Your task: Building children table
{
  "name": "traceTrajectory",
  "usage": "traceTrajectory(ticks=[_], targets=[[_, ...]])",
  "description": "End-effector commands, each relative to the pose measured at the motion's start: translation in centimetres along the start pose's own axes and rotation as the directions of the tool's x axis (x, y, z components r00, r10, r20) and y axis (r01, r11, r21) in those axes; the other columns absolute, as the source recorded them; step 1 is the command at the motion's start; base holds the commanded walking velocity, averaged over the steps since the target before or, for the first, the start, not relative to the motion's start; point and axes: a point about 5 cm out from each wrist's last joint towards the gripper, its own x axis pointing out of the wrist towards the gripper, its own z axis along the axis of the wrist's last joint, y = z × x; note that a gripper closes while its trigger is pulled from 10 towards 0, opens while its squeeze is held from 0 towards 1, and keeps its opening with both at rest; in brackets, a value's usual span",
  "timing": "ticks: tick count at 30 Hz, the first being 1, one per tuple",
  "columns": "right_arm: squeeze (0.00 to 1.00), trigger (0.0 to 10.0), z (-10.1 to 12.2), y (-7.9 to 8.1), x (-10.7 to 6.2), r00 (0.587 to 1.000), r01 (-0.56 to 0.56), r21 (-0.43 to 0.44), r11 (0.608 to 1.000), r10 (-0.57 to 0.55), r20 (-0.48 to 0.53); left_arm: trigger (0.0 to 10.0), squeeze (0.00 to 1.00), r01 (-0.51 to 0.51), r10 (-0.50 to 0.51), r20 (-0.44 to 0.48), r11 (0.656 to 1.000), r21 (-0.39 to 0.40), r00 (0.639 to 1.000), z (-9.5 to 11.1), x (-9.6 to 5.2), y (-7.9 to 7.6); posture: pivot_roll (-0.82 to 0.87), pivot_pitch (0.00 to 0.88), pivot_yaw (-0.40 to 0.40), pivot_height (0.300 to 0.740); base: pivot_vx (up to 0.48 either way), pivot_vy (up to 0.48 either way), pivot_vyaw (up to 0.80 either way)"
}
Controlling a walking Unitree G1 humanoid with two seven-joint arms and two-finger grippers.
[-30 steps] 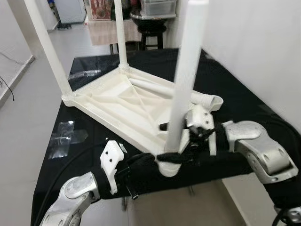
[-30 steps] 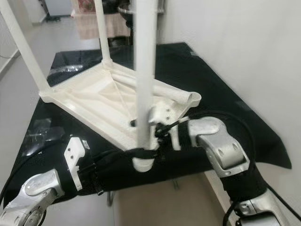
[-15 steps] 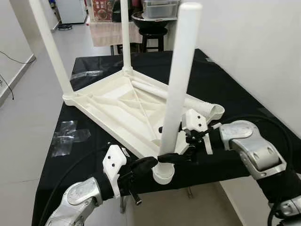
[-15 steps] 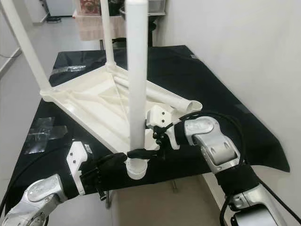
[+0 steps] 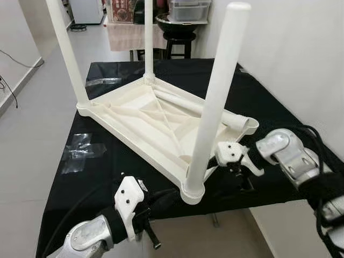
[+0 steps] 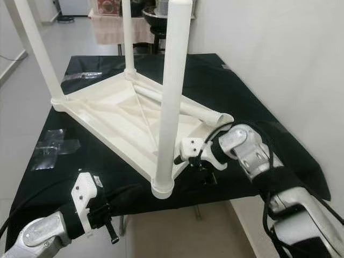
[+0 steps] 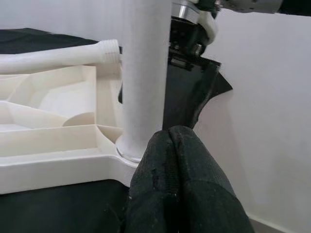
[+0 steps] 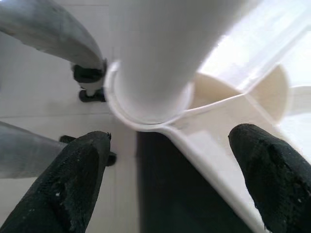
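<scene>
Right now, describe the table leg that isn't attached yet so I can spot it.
On the black-covered table lies an upside-down white tabletop with three legs standing upright. The loose leg lies flat across its underside, threaded end toward the wall: the only one lying down.

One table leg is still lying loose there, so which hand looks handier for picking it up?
Probably the right hand: it is open and closest to the loose leg lying on the upturned tabletop. The left hand is shut, just left of the table's near corner.
</scene>
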Motion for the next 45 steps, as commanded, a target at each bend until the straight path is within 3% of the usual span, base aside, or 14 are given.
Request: traceTrajectory(ticks=[1,3,7,16,17,19,20,21,22,23,38,42,44,45], targets=[[0.0,10.0,-0.2,0.1,0.3,1.0,-0.014,-0.012,1.0,0.013,-0.014,10.0,0.0,0.006,-0.006,-0.033,1.0,0.004,0.999,-0.2,-0.3,-0.2,0.03,0.136,-0.085,0.74,0.0,0.0,0.0],[0.0,10.0,-0.1,-1.1,1.6,0.994,0.078,-0.049,0.996,-0.081,-0.066,10.0,0.0,-0.011,0.011,-0.039,1.0,0.003,0.999,-0.1,-0.7,-0.4,0.04,0.165,-0.088,0.74,0.0,0.0,0.0],[0.0,10.0,-0.4,-1.6,3.5,0.98,0.093,-0.13,0.987,-0.114,-0.163,10.0,0.0,-0.039,0.039,-0.048,0.999,0.006,0.998,0.0,-1.1,-0.4,0.05,0.174,-0.087,0.74,0.0,0.0,0.0],[0.0,10.0,-0.1,-3.0,4.2,0.951,0.147,-0.221,0.964,-0.199,-0.236,10.0,0.0,-0.076,0.077,-0.064,0.997,0.017,0.995,0.1,-1.6,-0.2,0.06,0.188,-0.095,0.74,0.0,0.0,0.0],[0.0,6.2,-0.1,-3.2,4.0,0.947,0.15,-0.231,0.961,-0.207,-0.246,10.0,0.0,-0.082,0.082,-0.066,0.997,0.017,0.994,0.1,-1.7,-0.1,0.06,0.191,-0.099,0.74,0.0,0.0,0.0],[0.0,6.2,-0.1,-3.3,3.9,0.944,0.151,-0.238,0.96,-0.211,-0.254,10.0,0.0,-0.085,0.086,-0.068,0.996,0.018,0.994,0.1,-1.8,-0.2,0.06,0.191,-0.099,0.74,0.0,0.0,0.0],[0.0,7.5,-0.1,-3.5,3.7,0.941,0.152,-0.241,0.959,-0.215,-0.262,10.0,0.0,-0.089,0.09,-0.069,0.996,0.018,0.994,0.1,-1.9,-0.2,0.06,0.191,-0.101,0.74,0.0,0.0,0.0],[0.0,3.7,-0.1,-3.6,3.4,0.938,0.155,-0.244,0.957,-0.221,-0.269,10.0,0.0,-0.092,0.093,-0.069,0.996,0.018,0.993,0.1,-1.9,-0.2,0.06,0.193,-0.103,0.74,0.0,0.0,0.0],[0.0,2.6,-0.1,-3.8,3.2,0.935,0.156,-0.248,0.956,-0.224,-0.273,10.0,0.0,-0.094,0.095,-0.07,0.995,0.018,0.993,0.1,-1.9,-0.2,0.06,0.193,-0.103,0.74,0.0,0.0,0.0],[0.0,0.0,-0.1,-3.8,3.0,0.936,0.146,-0.251,0.957,-0.216,-0.277,10.0,0.0,-0.096,0.097,-0.071,0.995,0.018,0.993,0.1,-1.9,-0.2,0.06,0.192,-0.101,0.74,0.0,0.0,0.0],[0.0,0.0,1.5,-4.1,4.7,0.961,0.162,-0.26,0.952,-0.212,-0.179,10.0,0.0,-0.103,0.105,-0.069,0.994,0.027,0.992,0.2,-1.5,0.0,0.05,0.188,-0.109,0.74,0.0,0.0,0.0],[0.0,0.0,4.1,-5.3,5.8,0.948,0.314,-0.15,0.937,-0.318,0.002,10.0,0.0,-0.103,0.105,-0.069,0.994,0.033,0.992,0.2,-1.3,0.1,0.05,0.187,-0.112,0.74,0.0,0.0,0.0],[0.0,0.0,4.1,-5.3,5.8,0.948,0.314,-0.15,0.937,-0.318,0.002,10.0,0.0,-0.103,0.105,-0.069,0.994,0.033,0.992,0.2,-1.3,0.1,0.05,0.187,-0.112,0.74,0.0,0.0,0.0],[0.0,0.0,5.0,-5.5,6.3,0.941,0.337,-0.094,0.937,-0.333,0.056,10.0,0.0,-0.1,0.102,-0.07,0.994,0.033,0.992,0.2,-1.3,0.0,0.05,0.187,-0.112,0.74,0.0,0.0,0.0]])
